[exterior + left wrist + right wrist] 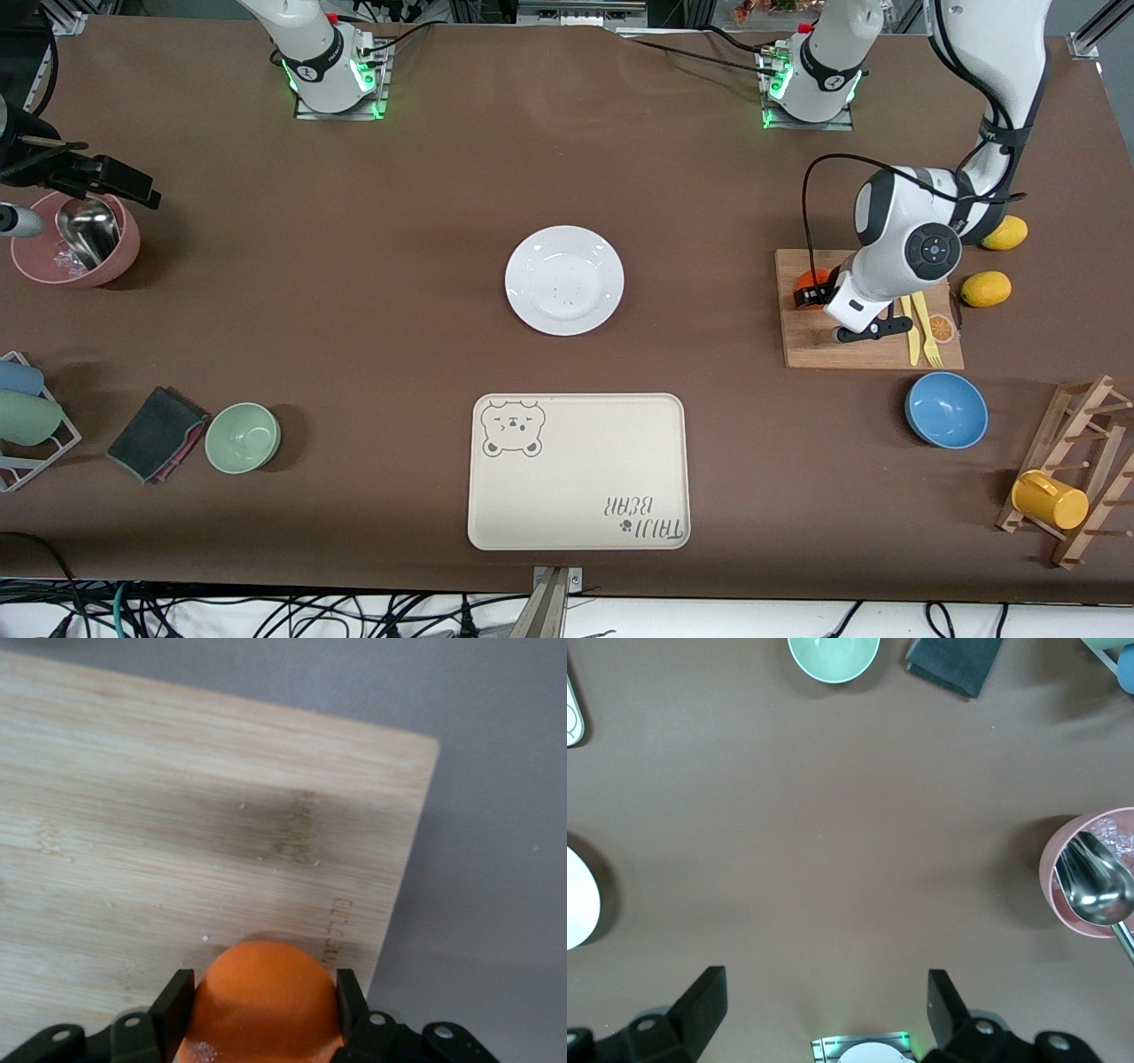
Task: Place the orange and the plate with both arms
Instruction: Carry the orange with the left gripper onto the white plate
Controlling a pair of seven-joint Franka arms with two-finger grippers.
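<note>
Front view first: plate (564, 280) sits at mid-table, bare, with the bear tray (578, 471) at its 6 o'clock, nearer the camera. Toward the left arm's end lies a board (868, 347); the orange (808, 282) is just above the board's corner at about 10 o'clock, clamped by the left gripper (811, 292), whose arm bends down over the board. A yellow fork (927, 331) lies on the board at 3 o'clock of the gripper. Two lemons (986, 289) sit on the table just off the board toward that same end, and a blue bowl (946, 409) is nearer the camera than the board. A green bowl (243, 437) and a pink bowl (76, 240) holding a ladle stand toward the right arm's end.

Left wrist view: the two fingers (174, 1008) press both sides of the orange (266, 997), which is just above the board (177, 833) near its edge.

Right wrist view: the right gripper (824, 1010) hangs with fingers spread wide, holding nothing, over bare table; the arm waits. The plate's (578, 899) rim shows at one edge, the green bowl (833, 656) and pink bowl (1090, 873) at others.
</note>
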